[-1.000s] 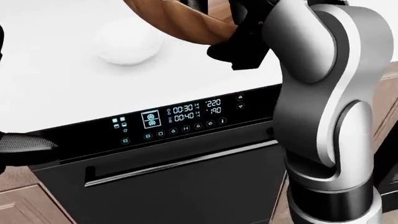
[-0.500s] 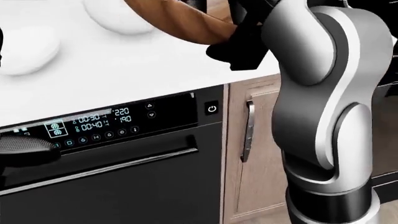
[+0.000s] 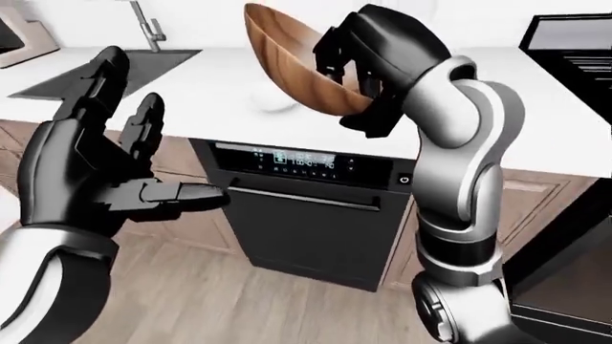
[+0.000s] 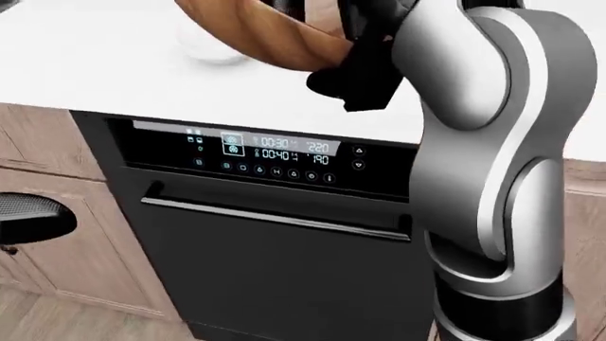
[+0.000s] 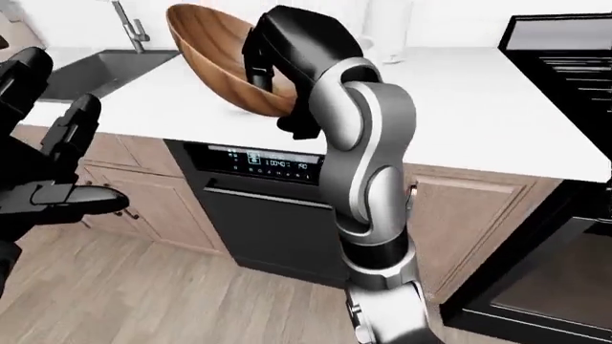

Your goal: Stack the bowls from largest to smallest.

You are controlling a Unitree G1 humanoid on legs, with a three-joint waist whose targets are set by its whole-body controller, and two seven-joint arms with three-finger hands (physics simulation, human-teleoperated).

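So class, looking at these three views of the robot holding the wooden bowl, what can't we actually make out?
- White bowl: left-eye view, mostly behind the wooden bowl; size unclear.
- Right hand fingers: right-eye view, palm covers their grip.
- Oven display: eye views, digits too small.
- Left hand: head view, cut off by left edge.

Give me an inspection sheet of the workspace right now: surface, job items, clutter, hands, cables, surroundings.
Surface: white counter, mostly bare where visible.
Job's things: wooden bowl held tilted above the counter; a white bowl sits on the counter, partly hidden behind it; no other bowl seen.
Clutter: a white cylindrical item at the back of the counter, behind the right arm.
Grippers: right hand closed on the wooden bowl's rim; left hand open, empty, raised in the lower left of the left-eye view.
Cables: nothing seen.
Surroundings: black oven with lit display under the counter, sink with faucet at upper left, wood cabinets, plank floor.
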